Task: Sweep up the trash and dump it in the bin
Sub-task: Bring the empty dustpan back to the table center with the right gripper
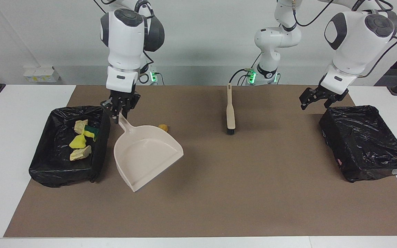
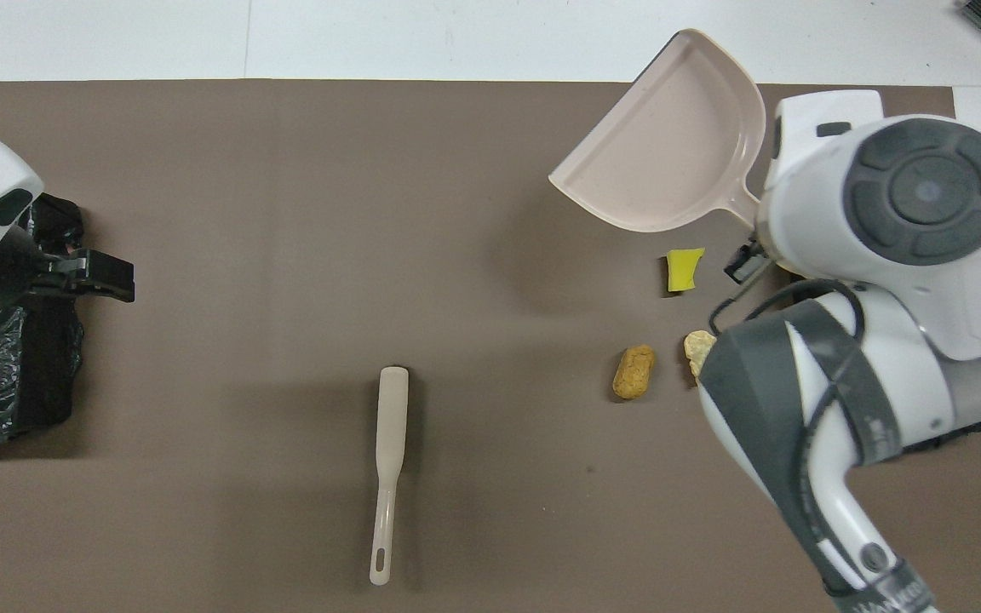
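Note:
My right gripper (image 1: 120,109) is shut on the handle of the beige dustpan (image 1: 146,151), which hangs tilted over the mat beside the black-lined bin (image 1: 64,175). Several yellow and tan trash scraps (image 1: 80,143) lie in that bin. On the mat lie a yellow scrap (image 2: 684,269), an orange-brown scrap (image 2: 633,372) and a pale tan scrap (image 2: 698,344) that my right arm partly covers. In the facing view the pan hides all but the orange-brown scrap (image 1: 163,127). My left gripper (image 1: 317,98) hangs open and holds nothing, over the mat by the second bin.
A beige brush (image 1: 230,110) lies on the brown mat (image 1: 240,193), its handle pointing toward the robots. A second black-bagged bin (image 1: 364,144) stands at the left arm's end of the table. White tabletop borders the mat.

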